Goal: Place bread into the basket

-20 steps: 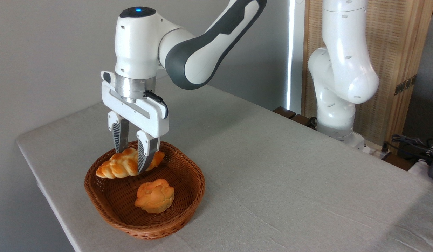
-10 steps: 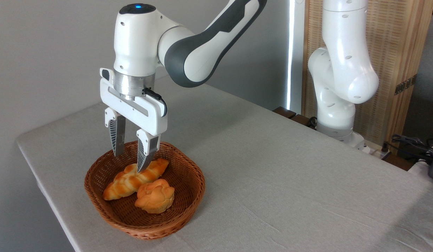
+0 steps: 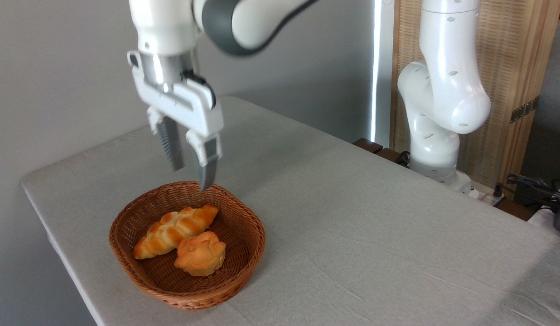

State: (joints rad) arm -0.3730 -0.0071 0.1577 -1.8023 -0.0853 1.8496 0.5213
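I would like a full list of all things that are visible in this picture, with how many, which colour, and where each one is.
braided bread: 1, golden-orange, lying inside the basket, towards its back left
round bun: 1, golden-orange, inside the basket, just in front of the braided bread
basket: 1, brown wicker, on the table near its left front edge
table: 1, covered in light grey cloth, fills most of the view
wooden slatted panel: 1, light wood, behind the arm's base at right
cables: a few, dark, far right edge
robot arm: 1, white and grey, base at the table's right back
gripper: 1, white with grey fingers, open and empty, above the basket's back rim
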